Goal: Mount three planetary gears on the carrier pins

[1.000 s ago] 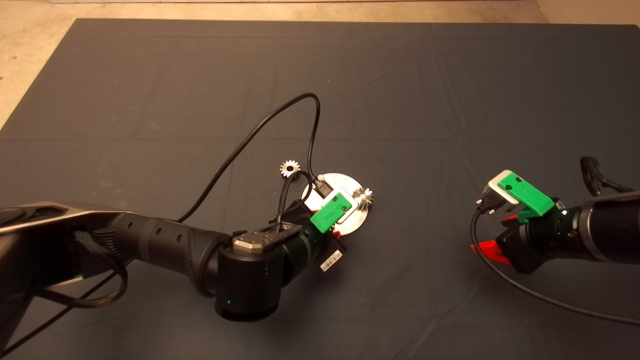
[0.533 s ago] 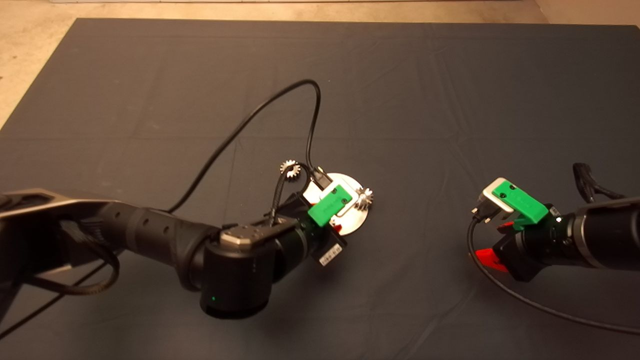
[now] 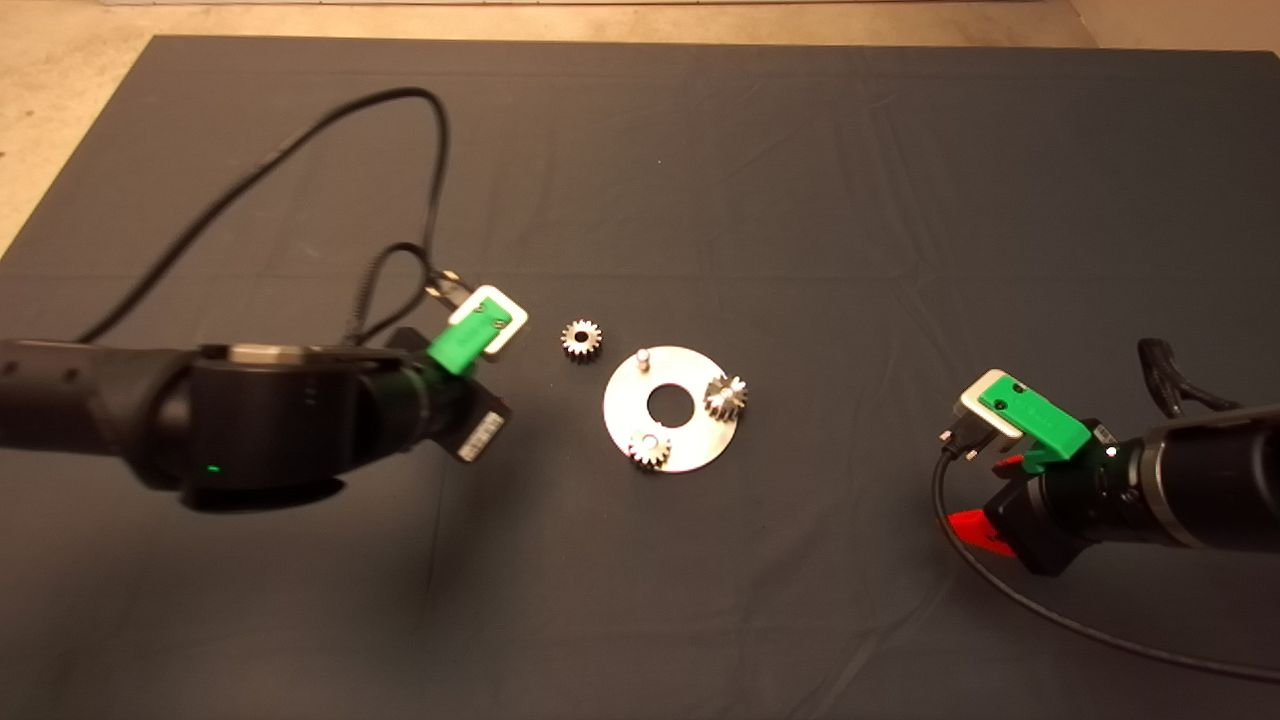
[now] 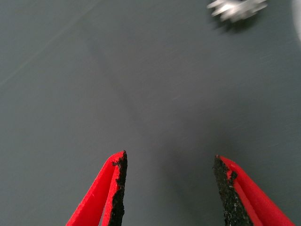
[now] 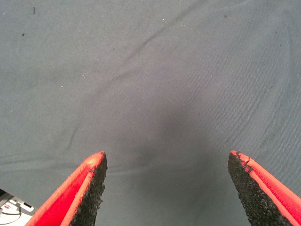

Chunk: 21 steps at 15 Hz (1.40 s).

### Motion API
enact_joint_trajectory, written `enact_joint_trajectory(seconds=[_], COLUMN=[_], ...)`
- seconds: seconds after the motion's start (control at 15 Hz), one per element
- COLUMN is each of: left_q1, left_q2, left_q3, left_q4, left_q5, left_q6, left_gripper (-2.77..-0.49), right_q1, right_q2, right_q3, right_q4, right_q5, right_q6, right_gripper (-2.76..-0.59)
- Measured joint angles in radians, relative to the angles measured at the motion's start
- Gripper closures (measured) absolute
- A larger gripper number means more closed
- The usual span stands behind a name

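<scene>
While two of the planetary gears sit on the steel disc [image 3: 672, 437], one [image 3: 726, 397] at the disc's 3 o'clock edge and one [image 3: 650, 449] at about 7 o'clock, the third gear [image 3: 581, 339] lies flat on the dark mat [image 3: 800, 180] just off the disc's 10 o'clock side, apart from its rim. A single bare carrier pin [image 3: 643, 355] stands upright at about 11 o'clock on the disc, near the large centre hole. The left gripper [image 4: 168, 188] hovers over bare mat at the loose gear's 9 o'clock, its red fingers [image 4: 115, 188] spread apart and holding nothing; in the left wrist view the loose gear [image 4: 237, 8] shows beyond the fingertips. The right gripper [image 5: 167, 188] waits low over the mat well out at the disc's 4 o'clock, fingers [image 5: 89, 188] wide apart and empty. A black cable [image 3: 300, 140] loops over the mat from the left arm's wrist camera.
</scene>
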Motion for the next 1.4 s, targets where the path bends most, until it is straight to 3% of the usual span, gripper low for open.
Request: enact_joint_trajectory(seconds=[0.07,0.13,0.2,0.27,0.4,0.6,0.73,0.93,1.07,1.4], left_q1=[-0.003,-0.007,-0.010,-0.013,-0.011,0.038,0.074,0.105,0.123,0.123], left_q2=[-0.024,-0.037,-0.045,-0.052,-0.056,-0.050,-0.030,0.029,0.058,0.121], left_q3=[0.000,0.000,0.000,0.000,0.000,0.000,-0.006,-0.079,-0.095,-0.173], left_q4=[-0.003,-0.004,-0.004,0.002,0.040,0.122,0.159,0.185,0.189,0.206], left_q5=[-0.001,-0.019,-0.057,-0.076,-0.095,-0.114,-0.148,-0.196,-0.215,-0.214], left_q6=[-0.002,-0.003,-0.004,-0.017,-0.053,-0.098,-0.101,-0.109,-0.112,-0.116], left_gripper=[-1.28,-1.33,-1.33,-1.33,-1.43,-1.49,-1.49,-1.49,-1.49,-1.49], right_q1=[0.000,0.000,0.000,0.000,0.000,0.000,0.000,0.000,0.000,0.000], right_q2=[0.000,-0.002,-0.005,-0.007,-0.009,-0.008,-0.009,-0.009,-0.010,-0.011], right_q3=[0.000,0.000,0.000,0.000,0.000,0.000,0.000,0.000,0.000,0.000], right_q4=[0.000,0.000,0.000,0.000,0.001,0.003,0.003,0.004,0.005,0.005], right_q5=[-0.001,0.000,0.000,-0.001,-0.001,0.000,0.000,0.000,-0.001,0.000], right_q6=[0.000,0.000,0.000,0.000,0.000,0.000,0.001,0.001,0.001,0.001], right_gripper=[-1.89,-1.89,-1.89,-1.89,-1.89,-1.89,-1.89,-1.89,-1.89,-1.89])
